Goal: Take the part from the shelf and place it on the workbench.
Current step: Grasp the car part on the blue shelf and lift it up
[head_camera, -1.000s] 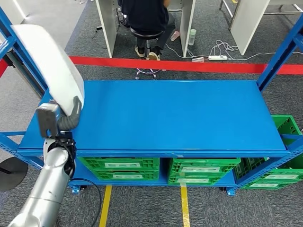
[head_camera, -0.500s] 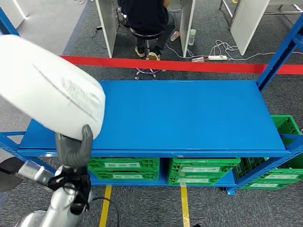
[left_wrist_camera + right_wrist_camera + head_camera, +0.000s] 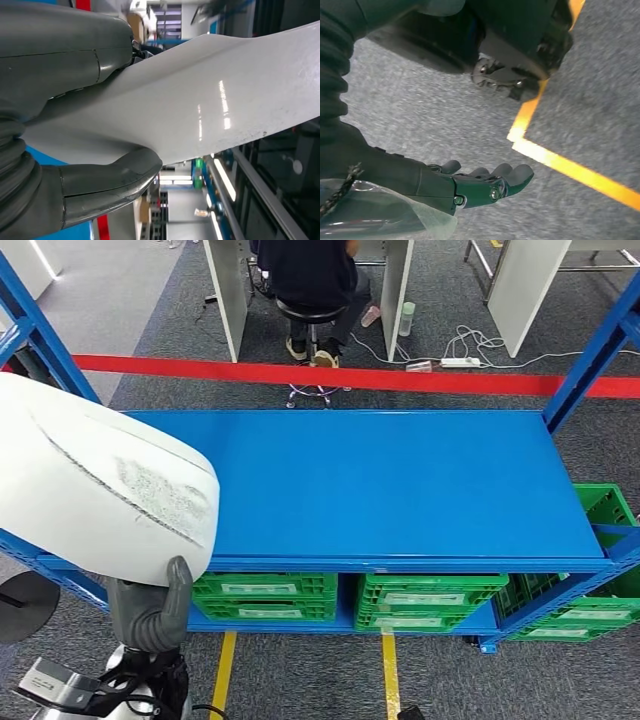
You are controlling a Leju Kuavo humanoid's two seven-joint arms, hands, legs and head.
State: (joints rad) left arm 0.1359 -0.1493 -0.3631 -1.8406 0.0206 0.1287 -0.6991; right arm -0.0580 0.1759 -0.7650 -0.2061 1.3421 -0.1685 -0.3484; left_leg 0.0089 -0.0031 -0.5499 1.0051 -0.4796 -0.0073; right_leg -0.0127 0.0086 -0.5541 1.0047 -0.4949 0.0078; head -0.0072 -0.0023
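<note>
One white part [image 3: 98, 495], gripped in your left hand [image 3: 151, 615], hangs over the blue shelf's [image 3: 392, 490] left end.
Your left wrist view shows thumb and fingers [image 3: 109, 182] clamping it; your right hand [image 3: 478, 185] hangs empty, fingers loosely extended, over grey floor [image 3: 584, 100].

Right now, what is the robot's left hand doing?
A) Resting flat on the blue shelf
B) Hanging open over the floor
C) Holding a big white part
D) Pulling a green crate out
C: the left hand grips the white part from below, thumb on one face and fingers on the other in the wrist view, and the part is lifted in front of the blue shelf.
</note>
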